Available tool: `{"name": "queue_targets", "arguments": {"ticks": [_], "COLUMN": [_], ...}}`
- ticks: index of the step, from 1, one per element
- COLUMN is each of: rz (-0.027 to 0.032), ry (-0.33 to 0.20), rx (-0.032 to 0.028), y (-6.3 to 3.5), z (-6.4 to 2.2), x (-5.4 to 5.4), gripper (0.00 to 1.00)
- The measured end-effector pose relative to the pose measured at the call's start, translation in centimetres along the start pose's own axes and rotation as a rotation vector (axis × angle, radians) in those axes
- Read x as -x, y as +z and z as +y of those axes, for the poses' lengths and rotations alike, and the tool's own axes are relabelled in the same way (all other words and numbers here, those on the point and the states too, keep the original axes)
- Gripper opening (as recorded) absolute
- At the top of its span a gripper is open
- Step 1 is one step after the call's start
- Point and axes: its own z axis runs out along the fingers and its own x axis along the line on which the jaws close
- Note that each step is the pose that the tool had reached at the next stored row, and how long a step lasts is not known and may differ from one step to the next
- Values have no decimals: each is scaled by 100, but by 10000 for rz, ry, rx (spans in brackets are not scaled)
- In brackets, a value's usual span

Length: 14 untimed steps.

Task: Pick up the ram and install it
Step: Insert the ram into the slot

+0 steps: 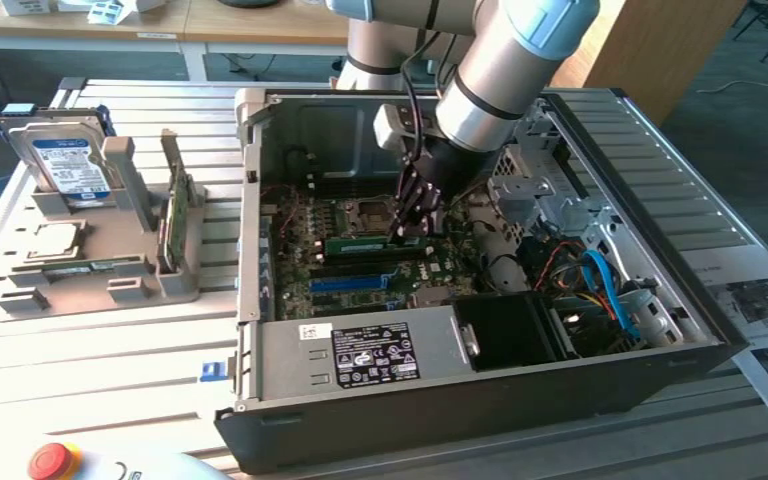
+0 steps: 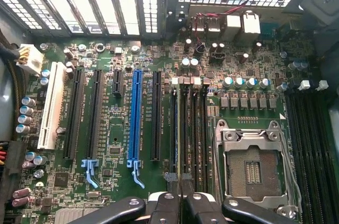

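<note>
The ram (image 1: pixel 357 243) is a thin green stick standing on edge over the black memory slots of the motherboard (image 1: pixel 357 270), inside the open computer case (image 1: pixel 491 385). My gripper (image 1: pixel 411 232) reaches down into the case and is shut on the stick's end nearest the exterior view's right. In the wrist view the ram (image 2: pixel 179 128) appears edge-on as a narrow strip running along the memory slots (image 2: pixel 193 128), and the gripper (image 2: pixel 180 203) has its black fingers (image 2: pixel 164 208) pressed against both of its sides. I cannot tell how deep the stick sits in the slot.
Beside the slots lie the empty CPU socket (image 2: pixel 251 166), a blue slot strip (image 2: pixel 135 118) and a white slot (image 2: pixel 51 113). In the exterior view's left, a grey holder (image 1: pixel 104 270) carries a hard drive (image 1: pixel 71 165) and a green card (image 1: pixel 177 215). A red button (image 1: pixel 53 460) sits at the front.
</note>
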Motion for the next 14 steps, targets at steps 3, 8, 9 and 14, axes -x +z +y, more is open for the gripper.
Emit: {"name": "queue_targets", "arguments": {"ticks": [3, 8, 9, 14], "rz": [-30, -69, -68, -68], "ry": [96, 232, 233, 234], "rx": [-4, -10, -10, -9], "y": [2, 2, 2, 1], "z": [0, -1, 0, 0], "x": [-2, -2, -3, -17], "gripper": [12, 12, 12, 12]}}
